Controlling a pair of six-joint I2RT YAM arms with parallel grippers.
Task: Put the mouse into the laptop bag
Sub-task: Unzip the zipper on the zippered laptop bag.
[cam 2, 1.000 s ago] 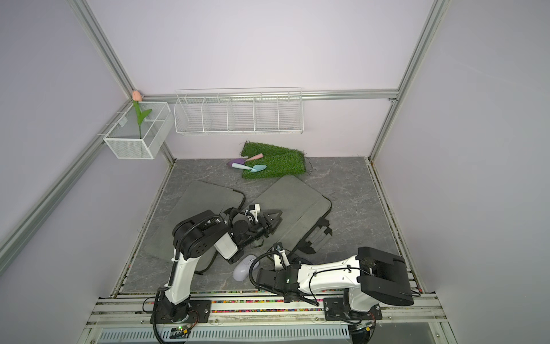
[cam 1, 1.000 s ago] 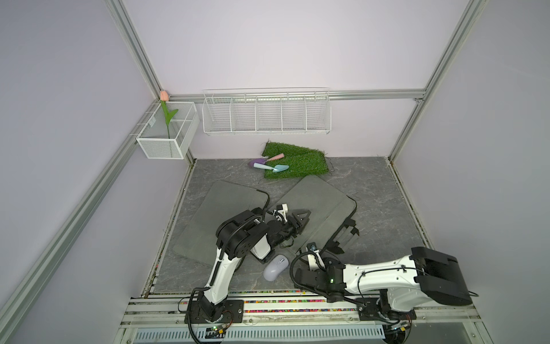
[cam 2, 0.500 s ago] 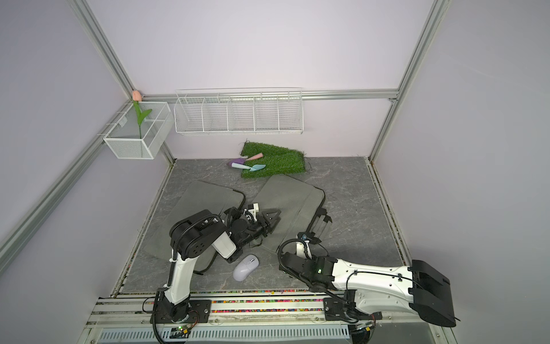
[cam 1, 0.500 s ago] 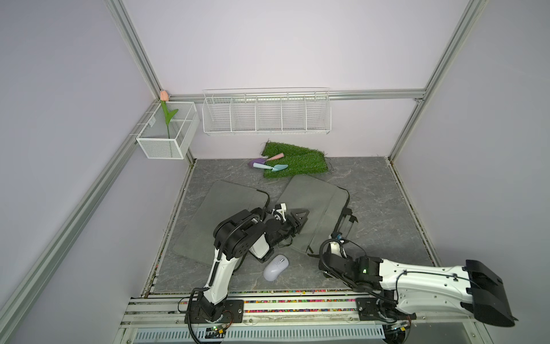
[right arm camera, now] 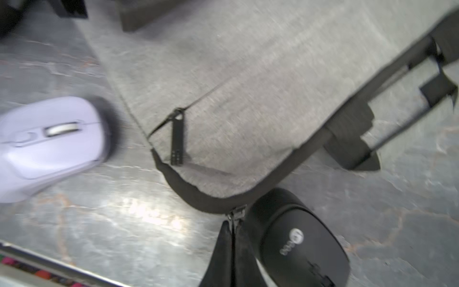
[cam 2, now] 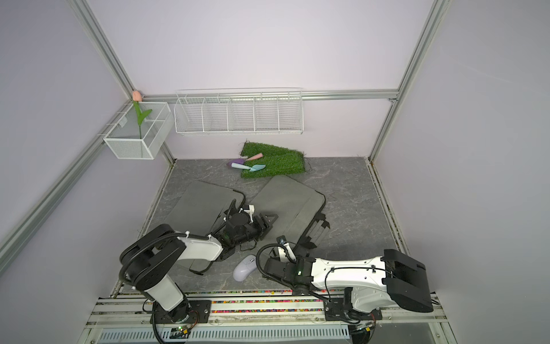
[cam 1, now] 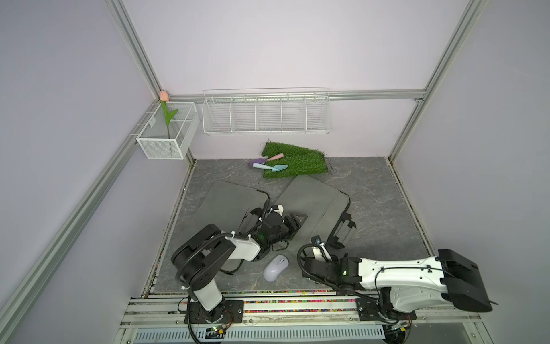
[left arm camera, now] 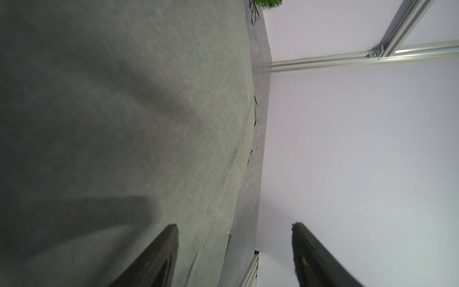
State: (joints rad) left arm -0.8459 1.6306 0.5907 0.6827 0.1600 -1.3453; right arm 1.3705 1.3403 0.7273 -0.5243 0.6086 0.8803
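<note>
At tabletop front edge, mouse is seen beside laptop bag; right gripper clamped on zipper pull, left gripper released.

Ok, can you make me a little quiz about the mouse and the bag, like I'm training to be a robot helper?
1. Pick one: the lilac mouse lies A) on the table beside the laptop bag, B) inside the bag, C) between a gripper's jaws.
2. True or false: the right gripper stands wide open.
3. Which gripper has its jaws apart with nothing between them?

Key
1. A.
2. False: it is shut on the bag's zipper pull.
3. The left gripper.
</note>
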